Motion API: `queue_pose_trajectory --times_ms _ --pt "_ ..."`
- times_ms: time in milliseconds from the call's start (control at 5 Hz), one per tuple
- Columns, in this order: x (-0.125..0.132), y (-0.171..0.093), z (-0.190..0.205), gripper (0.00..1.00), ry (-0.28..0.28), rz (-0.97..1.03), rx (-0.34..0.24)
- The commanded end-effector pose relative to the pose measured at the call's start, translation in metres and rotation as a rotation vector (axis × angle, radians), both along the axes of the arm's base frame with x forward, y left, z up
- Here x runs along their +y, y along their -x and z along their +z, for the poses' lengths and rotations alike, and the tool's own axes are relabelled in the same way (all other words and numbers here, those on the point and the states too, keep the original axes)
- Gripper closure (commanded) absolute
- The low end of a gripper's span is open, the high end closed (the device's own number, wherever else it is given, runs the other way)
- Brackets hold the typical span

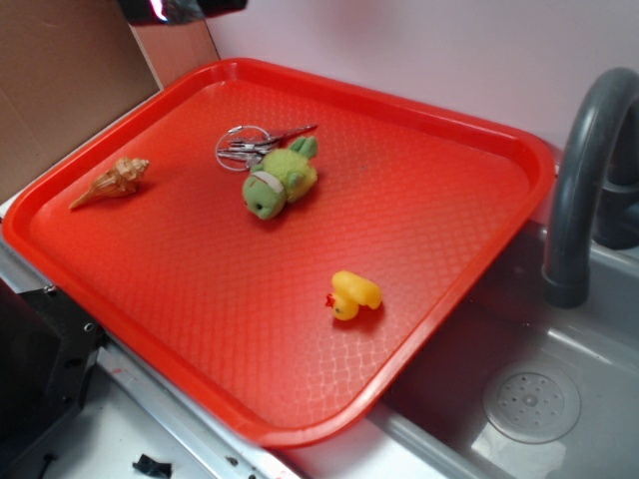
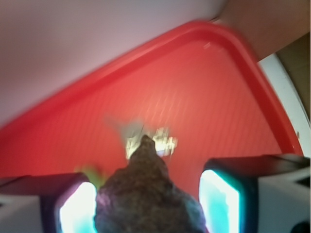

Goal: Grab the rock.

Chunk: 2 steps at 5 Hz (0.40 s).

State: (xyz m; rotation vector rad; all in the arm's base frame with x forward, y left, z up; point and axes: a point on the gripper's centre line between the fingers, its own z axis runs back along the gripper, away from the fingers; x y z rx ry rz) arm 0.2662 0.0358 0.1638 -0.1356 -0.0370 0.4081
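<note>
Not much of the gripper (image 1: 180, 8) can be seen in the exterior view, just a dark sliver cut off by the top edge, so whether anything is held can't be told from there. In the wrist view the rock (image 2: 148, 199) is cropped by the bottom edge, and its contact with the fingers (image 2: 221, 196) isn't clearly shown. The keys (image 2: 150, 141) beyond it are smeared into a bright blur, partly hidden behind the rock's tip. A green-yellow smudge (image 2: 95, 174) is peeking out at the rock's left, too blurred to be identified. The faucet (image 1: 584, 190) is clipped by the right edge.
</note>
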Motion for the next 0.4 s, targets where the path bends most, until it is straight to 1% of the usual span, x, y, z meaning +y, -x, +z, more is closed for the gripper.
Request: queue_pose_trajectory --times_ms 0,200 --pt "-0.005 0.040 0.060 1.00 0.069 -0.164 -0.136" --pt "0.006 0.038 0.057 1.00 0.089 -0.148 -0.100"
